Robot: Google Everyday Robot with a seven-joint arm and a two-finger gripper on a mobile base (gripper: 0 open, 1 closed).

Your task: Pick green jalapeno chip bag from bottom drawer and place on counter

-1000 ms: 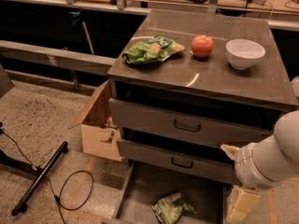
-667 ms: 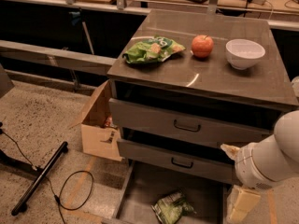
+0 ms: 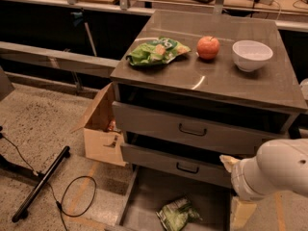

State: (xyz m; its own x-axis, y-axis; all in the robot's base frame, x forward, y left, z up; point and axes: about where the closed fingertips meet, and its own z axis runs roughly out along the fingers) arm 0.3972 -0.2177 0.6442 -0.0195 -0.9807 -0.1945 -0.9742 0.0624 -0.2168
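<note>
The green jalapeno chip bag [image 3: 176, 214], dark green and crinkled with pale stripes, lies on the floor of the pulled-out bottom drawer [image 3: 144, 196] at the lower middle of the camera view. My gripper [image 3: 239, 210] hangs at the end of the white arm [image 3: 274, 174] at the lower right, over the drawer's right side and to the right of the bag, apart from it. The counter [image 3: 226, 83] is the glossy grey-brown top of the cabinet above.
On the counter lie a lime-green bag [image 3: 156, 52], a red apple [image 3: 208, 47] and a white bowl [image 3: 251, 55]. Two drawers with black handles [image 3: 192, 130] stand partly open above the bottom drawer. A cardboard box [image 3: 101, 129] and a floor cable [image 3: 72, 196] are at the left.
</note>
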